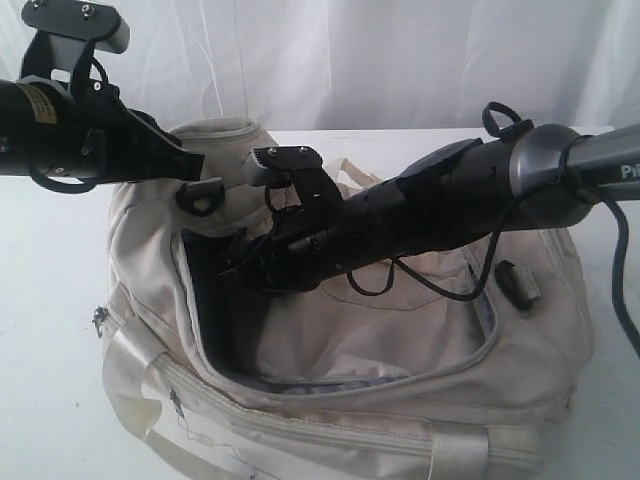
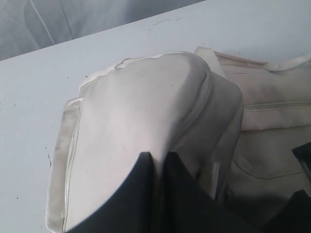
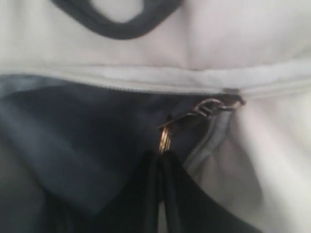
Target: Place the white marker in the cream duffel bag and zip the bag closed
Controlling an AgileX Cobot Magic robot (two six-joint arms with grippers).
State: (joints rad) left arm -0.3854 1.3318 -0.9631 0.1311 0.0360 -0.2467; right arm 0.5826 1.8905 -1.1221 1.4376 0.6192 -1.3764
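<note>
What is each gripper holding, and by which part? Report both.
Right gripper: shut on the small gold ring of the zipper pull. Left gripper: pinches a fabric fold at the end of the cream duffel bag.

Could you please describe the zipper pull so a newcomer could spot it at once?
Find the cream duffel bag and its gaping, dark-lined main opening. At the opening's end hangs the metal zipper pull, set apart by the small gold ring pinched in the right gripper's jaws.
</note>
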